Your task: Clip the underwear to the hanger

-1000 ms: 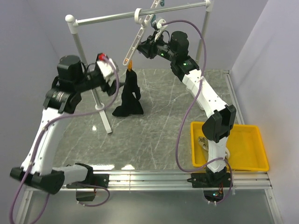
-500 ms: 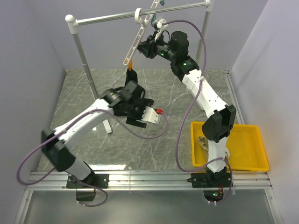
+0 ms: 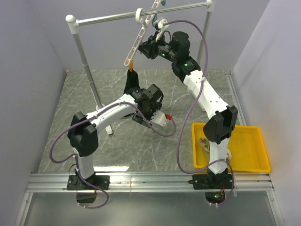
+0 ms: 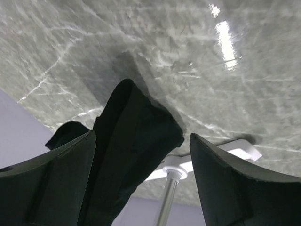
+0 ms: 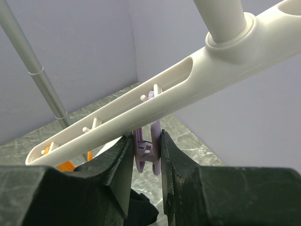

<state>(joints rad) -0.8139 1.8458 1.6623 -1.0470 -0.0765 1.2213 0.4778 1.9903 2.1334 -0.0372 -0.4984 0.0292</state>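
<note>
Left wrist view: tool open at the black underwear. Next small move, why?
Probably ease the left tool forward over the free edge of the underwear. Its fingers stand open with the fabric framed between them, seemingly beyond the tips. One corner hangs from the orange clip, and the right tool is shut on the purple clip under the hanger.

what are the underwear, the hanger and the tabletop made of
Underwear: soft matte black fabric; it folds and drapes limply.
Hanger: probably moulded white plastic, smooth, slotted, slight sheen.
Tabletop: glossy grey veined surface, marble or a marble-look laminate; it mirrors the lights.
</note>
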